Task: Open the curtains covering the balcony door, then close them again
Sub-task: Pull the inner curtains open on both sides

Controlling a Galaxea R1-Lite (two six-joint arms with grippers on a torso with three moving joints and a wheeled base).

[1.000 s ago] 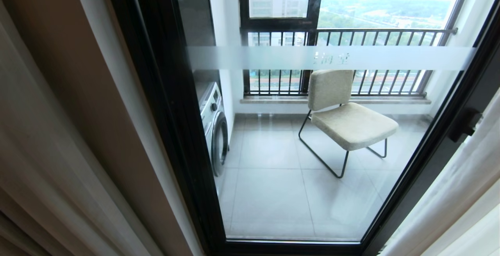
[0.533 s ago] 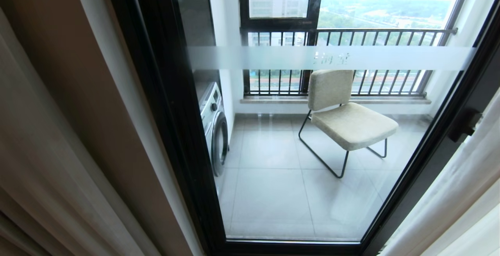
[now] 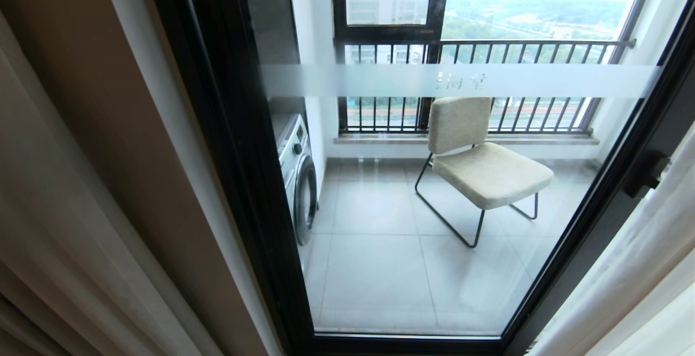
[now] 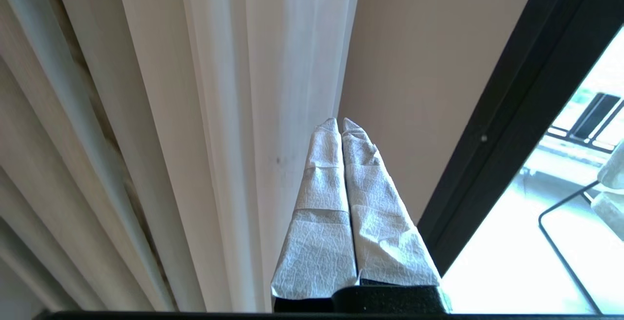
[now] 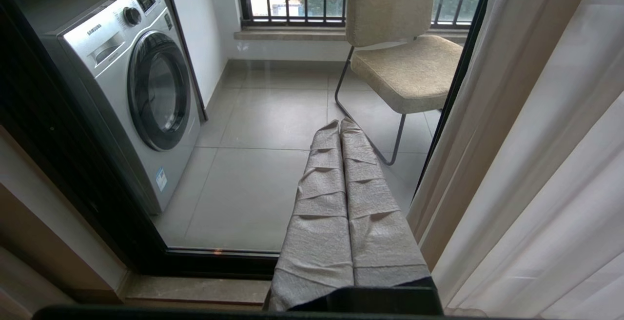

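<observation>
The curtains are drawn apart to both sides. The left curtains hang beside a strip of beige wall, and the right curtains hang past the door handle. Between them the balcony door shows its glass with a frosted band. In the left wrist view my left gripper is shut, its tips right at the free edge of the white sheer, and I see no cloth between the fingers. Beige drapes hang behind the sheer. My right gripper is shut and empty, low before the glass, left of the right curtains.
Behind the glass stand a washing machine on the left and a beige chair on the tiled balcony floor. A barred window is at the far end. The door's dark frame runs close beside my left gripper.
The folds of the left curtains at the head view's left edge have shifted slightly. The door, chair and right curtains look the same. Neither arm shows in that view.
</observation>
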